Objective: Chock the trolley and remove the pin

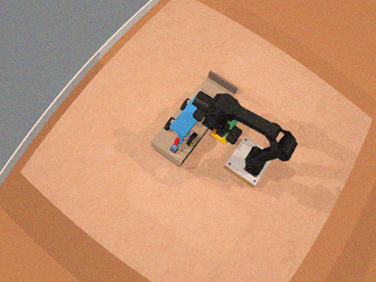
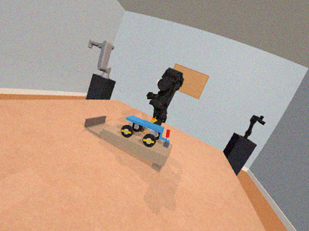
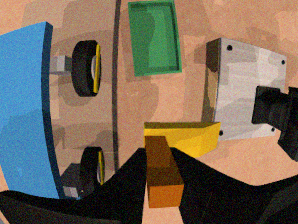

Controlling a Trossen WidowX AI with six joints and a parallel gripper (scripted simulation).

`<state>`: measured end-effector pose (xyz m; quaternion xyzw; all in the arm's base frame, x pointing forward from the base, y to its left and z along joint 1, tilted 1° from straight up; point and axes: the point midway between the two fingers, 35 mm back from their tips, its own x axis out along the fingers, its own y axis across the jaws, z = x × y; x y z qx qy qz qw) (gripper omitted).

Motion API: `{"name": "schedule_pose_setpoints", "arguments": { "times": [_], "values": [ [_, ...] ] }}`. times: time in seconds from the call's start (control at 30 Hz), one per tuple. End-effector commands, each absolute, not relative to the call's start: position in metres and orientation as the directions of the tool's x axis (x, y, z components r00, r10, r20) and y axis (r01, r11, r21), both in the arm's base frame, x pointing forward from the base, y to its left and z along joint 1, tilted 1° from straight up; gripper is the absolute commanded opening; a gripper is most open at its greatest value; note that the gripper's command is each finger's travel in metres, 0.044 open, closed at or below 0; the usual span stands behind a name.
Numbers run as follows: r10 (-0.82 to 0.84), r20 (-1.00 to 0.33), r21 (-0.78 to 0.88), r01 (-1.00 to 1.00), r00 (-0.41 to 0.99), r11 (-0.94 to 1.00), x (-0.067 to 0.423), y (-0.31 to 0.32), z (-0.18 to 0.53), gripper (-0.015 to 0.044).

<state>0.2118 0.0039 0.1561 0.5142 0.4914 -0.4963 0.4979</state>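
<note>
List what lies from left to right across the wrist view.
Blue trolley deck → trolley wheels → edge of the ramp → green tray → silver base plate. Below them, the gripper holds the yellow chock by its orange handle.

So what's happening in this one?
The gripper is shut on the orange handle of the yellow chock, carrying it beside the ramp. The blue trolley sits on the ramp with the red-headed stop pin in place at its uphill end. No wheel is chocked yet, and the green tray holds nothing.
</note>
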Motion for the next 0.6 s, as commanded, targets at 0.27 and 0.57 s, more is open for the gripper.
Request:
{"name": "schedule_pose_setpoints", "arguments": {
  "times": [0.27,0.57],
  "values": [
    [0.011,-1.000,0.027,0.999,0.027,-0.019,0.218,-0.035,0.152,0.0000],
    [0.007,-1.000,0.027,0.999,0.027,-0.019,0.223,-0.068,0.147,0.0000]
  ]
}}
